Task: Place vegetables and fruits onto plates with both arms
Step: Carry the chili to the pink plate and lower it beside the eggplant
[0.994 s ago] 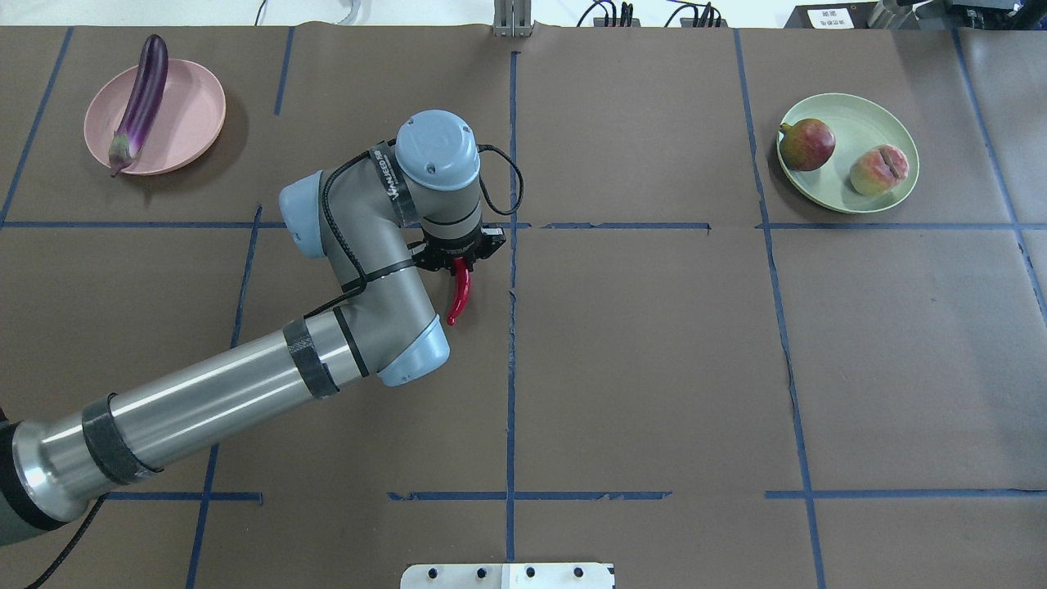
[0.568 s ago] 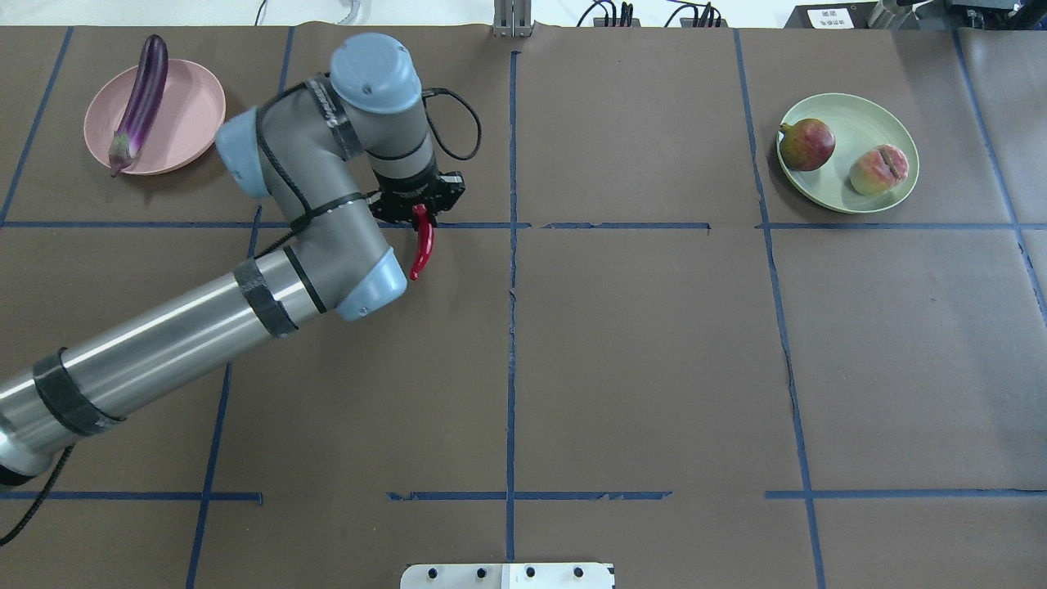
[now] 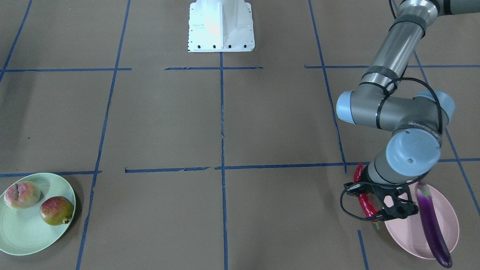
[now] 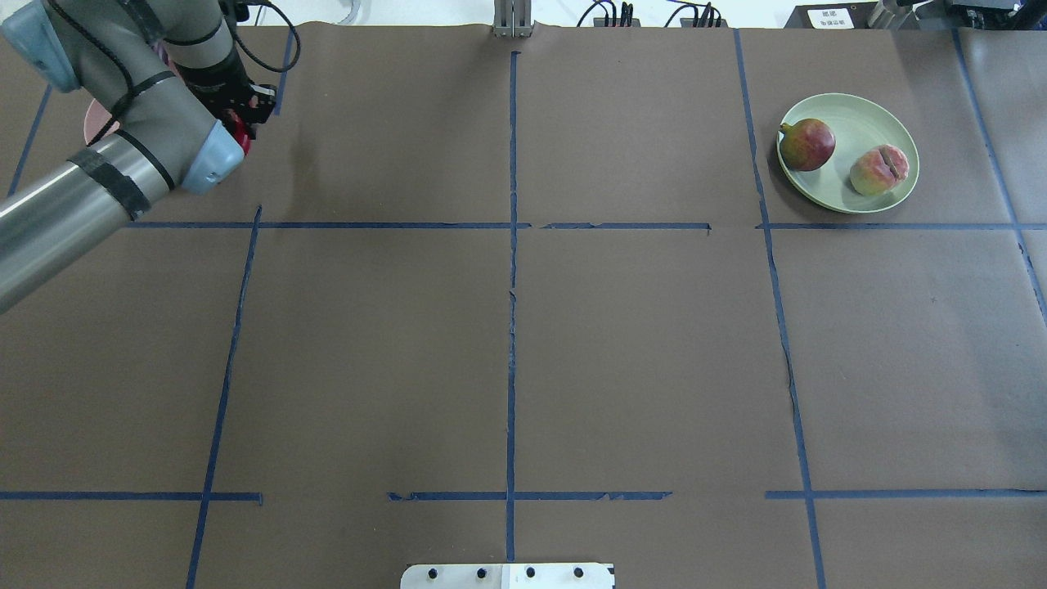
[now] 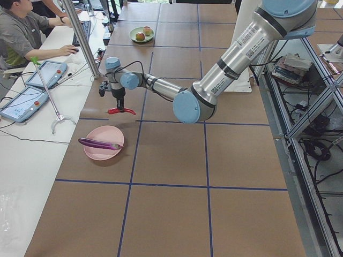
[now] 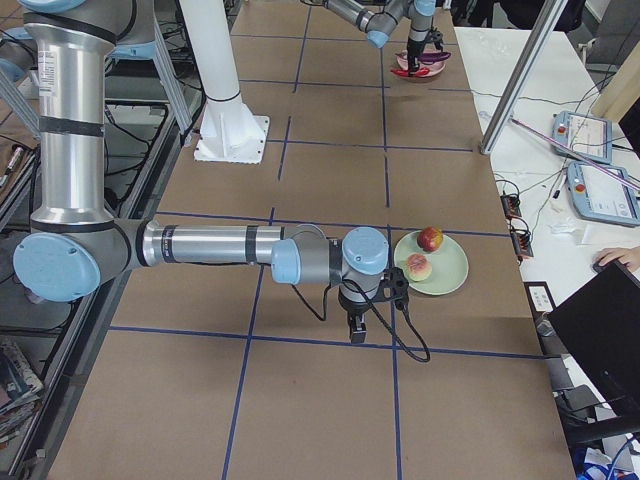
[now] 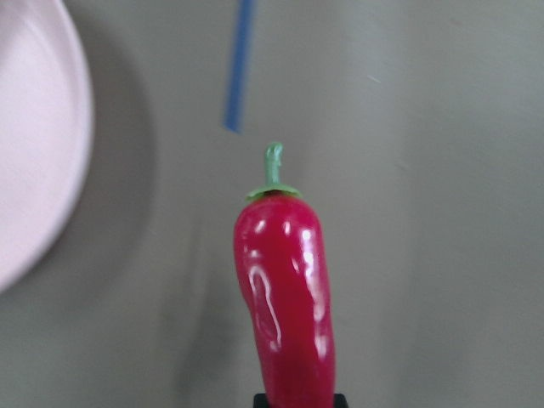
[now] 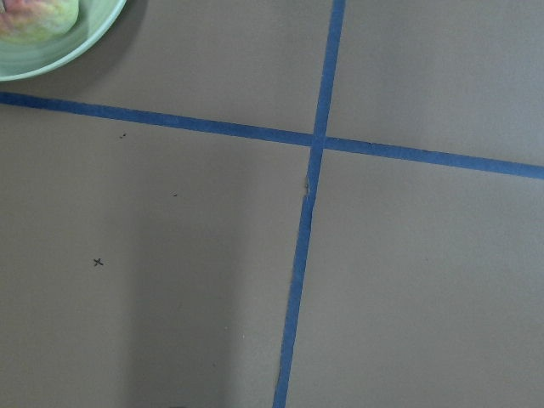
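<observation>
Front-facing camera first: the left end effector is shut tight on the chili pepper, the red body clamped between the black fingers and held clear of the counter. It hangs right at the edge of the pink plate, on the side away from the eggplant, which lies along the plate with its dark end poking over the rim. Far across the counter, the green plate carries the peach and the pomegranate side by side.

Overhead now: the left arm crowds the far left corner and covers nearly all of the pink plate. Only a scrap of red shows under the wrist. The green plate sits well apart on the right with both fruits on it.

Left side view: the pepper lies roughly level under the end effector, in the air, just beyond the pink plate. An operator sits at a desk alongside.

Right side view: the right end effector points down at bare counter near the green plate, touching nothing I can see. Whether it is open or closed, I cannot tell.

Left wrist camera: the pepper fills the middle, green stem pointing away, over brown counter. The pink rim curves in at the left, apart from it, and a strip of blue tape lies ahead.

Right wrist camera: crossed tape lines, and a corner of the green plate with a bit of the peach. No fingers show.
</observation>
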### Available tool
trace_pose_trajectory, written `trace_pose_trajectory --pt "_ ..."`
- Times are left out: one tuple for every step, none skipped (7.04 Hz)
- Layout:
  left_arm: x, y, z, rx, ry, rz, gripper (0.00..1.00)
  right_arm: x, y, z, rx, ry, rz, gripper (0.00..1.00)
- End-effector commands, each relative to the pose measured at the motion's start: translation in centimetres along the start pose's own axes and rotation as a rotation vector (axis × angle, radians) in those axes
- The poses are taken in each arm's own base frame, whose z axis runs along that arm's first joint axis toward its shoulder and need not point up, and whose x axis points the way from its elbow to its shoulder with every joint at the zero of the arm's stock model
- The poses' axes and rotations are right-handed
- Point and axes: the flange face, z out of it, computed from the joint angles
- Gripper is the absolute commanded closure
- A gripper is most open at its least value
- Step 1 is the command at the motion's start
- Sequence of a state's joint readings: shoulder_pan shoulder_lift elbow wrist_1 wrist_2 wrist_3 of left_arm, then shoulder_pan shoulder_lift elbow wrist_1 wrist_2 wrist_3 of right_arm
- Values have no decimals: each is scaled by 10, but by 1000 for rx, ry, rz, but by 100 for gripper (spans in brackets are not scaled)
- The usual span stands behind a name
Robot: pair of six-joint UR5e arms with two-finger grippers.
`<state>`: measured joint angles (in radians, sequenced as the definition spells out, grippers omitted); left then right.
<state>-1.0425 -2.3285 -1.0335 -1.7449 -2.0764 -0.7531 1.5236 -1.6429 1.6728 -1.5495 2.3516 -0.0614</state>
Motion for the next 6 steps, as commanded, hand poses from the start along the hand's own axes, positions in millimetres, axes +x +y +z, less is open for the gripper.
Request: trace_pose_trajectory --pt "-97 -39 47 32 -69 87 98 -1 -1 0 -1 1 1 0" --pt "-103 -39 54 26 -75 119 55 -1 -1 0 0 1 0 0" --pt "-103 -40 51 37 -67 124 1 -2 -2 -1 1 2 -1 0" --pt "-105 -46 29 46 -24 118 0 -2 -2 -1 2 0 -1 0" --pt "-136 -39 14 30 51 122 0 -2 -2 -1 1 2 -3 0" --pt "-191 -21 1 41 99 193 0 -2 -2 0 0 1 -4 0"
